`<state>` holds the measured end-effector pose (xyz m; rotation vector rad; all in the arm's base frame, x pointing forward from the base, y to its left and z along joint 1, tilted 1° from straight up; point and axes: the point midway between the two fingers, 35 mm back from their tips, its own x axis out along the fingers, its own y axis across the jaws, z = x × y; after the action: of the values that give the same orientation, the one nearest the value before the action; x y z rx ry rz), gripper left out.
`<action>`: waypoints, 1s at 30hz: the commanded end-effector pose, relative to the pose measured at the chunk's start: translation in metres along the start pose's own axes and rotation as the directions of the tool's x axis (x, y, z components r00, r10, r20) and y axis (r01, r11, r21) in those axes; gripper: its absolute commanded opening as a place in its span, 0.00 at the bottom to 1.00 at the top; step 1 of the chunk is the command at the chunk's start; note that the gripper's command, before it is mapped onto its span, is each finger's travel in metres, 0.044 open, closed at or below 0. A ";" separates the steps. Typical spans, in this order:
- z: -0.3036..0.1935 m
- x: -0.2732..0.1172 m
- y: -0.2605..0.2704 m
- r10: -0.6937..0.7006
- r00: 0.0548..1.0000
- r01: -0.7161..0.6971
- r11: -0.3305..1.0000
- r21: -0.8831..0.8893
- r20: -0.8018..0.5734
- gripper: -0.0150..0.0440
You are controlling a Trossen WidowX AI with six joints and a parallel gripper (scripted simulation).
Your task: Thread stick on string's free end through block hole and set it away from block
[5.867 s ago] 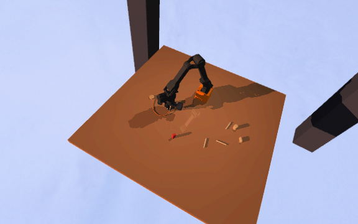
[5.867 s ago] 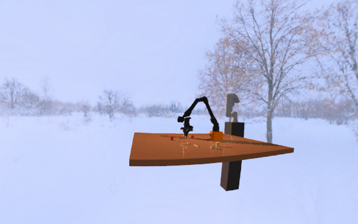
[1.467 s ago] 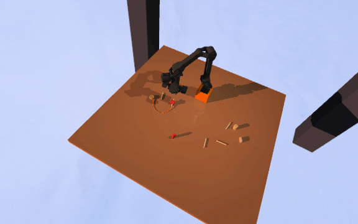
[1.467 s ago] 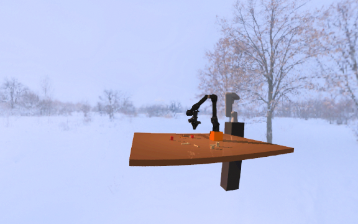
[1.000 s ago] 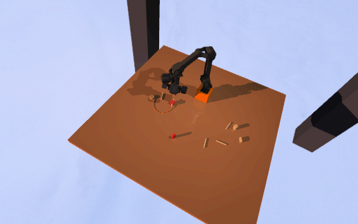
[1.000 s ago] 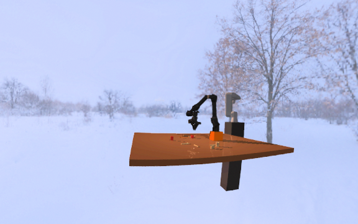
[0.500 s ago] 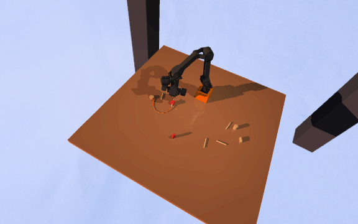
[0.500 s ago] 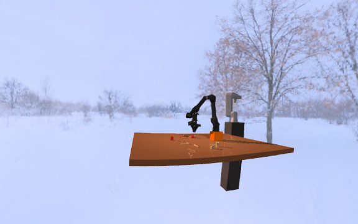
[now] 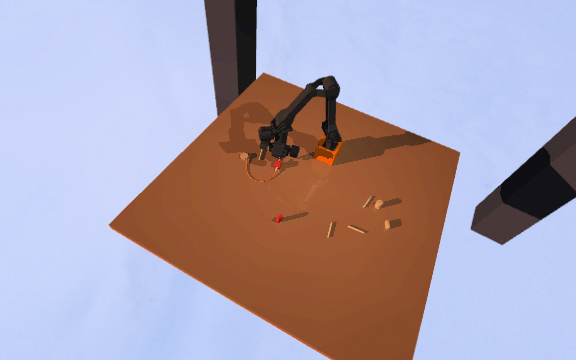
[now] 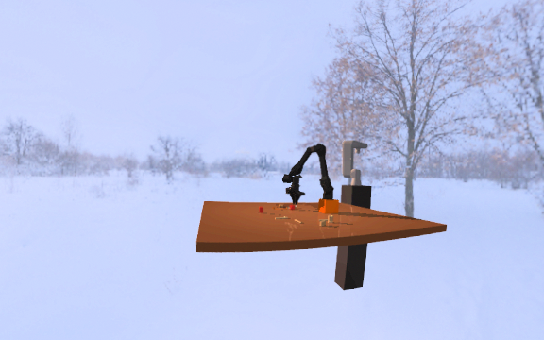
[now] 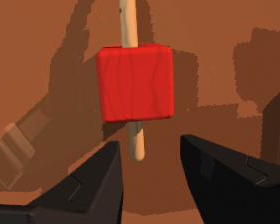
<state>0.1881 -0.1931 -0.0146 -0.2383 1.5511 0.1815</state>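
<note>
A red block point(image 9: 277, 165) point(image 10: 292, 207) point(image 11: 135, 85) stands on the table, with a thin wooden stick point(image 11: 129, 22) through its hole. The stick shows on both sides; its rounded end is on the side nearest the fingers in the wrist view. The orange string point(image 9: 261, 181) curves from the round wooden button point(image 9: 244, 156) to the stick's other end, beyond the block. My gripper point(image 9: 280, 158) point(image 10: 295, 203) point(image 11: 149, 148) is partly open and empty, just above the rounded end, which lies between and slightly ahead of the fingertips in the wrist view. The string is outside the wrist view.
A loose stick point(image 9: 261, 154) lies between the button and the block, by the arm. A second red piece point(image 9: 279, 218) point(image 10: 261, 210) stands farther forward. Loose sticks point(image 9: 331, 229) and small wooden pieces point(image 9: 387, 224) lie to the right. The orange base point(image 9: 326, 154) is behind right.
</note>
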 end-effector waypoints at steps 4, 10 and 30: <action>-0.003 0.014 0.003 0.004 1.000 -0.004 1.000 -0.005 -0.007 0.46; -0.003 0.024 0.004 0.004 1.000 -0.004 1.000 -0.005 -0.008 0.46; -0.002 0.025 0.004 0.004 1.000 -0.004 1.000 0.000 -0.003 0.25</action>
<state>0.1849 -0.1906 -0.0395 -0.2349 1.5547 0.1852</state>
